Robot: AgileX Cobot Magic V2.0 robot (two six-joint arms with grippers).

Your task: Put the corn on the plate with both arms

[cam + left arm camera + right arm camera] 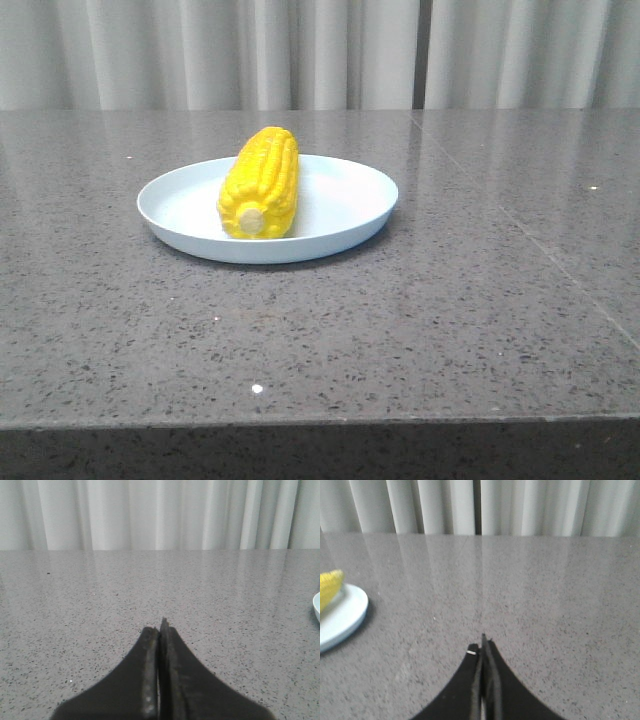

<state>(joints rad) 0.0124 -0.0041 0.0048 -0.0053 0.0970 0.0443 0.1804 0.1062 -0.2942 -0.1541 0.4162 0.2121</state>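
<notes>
The yellow corn (261,183) lies on the pale blue plate (340,215), stub end towards me, left of the table's middle. Neither arm shows in the front view. My left gripper (160,629) is shut and empty, high over bare table; only a sliver of the plate's rim (317,607) shows at that view's edge. My right gripper (482,647) is shut and empty over bare table, apart from the plate (342,617), with the corn's tip (330,587) at that view's edge.
The grey speckled stone table (450,330) runs to its front edge near the bottom of the front view. A seam (530,240) crosses the table's right side. Pale curtains (330,50) hang behind the table.
</notes>
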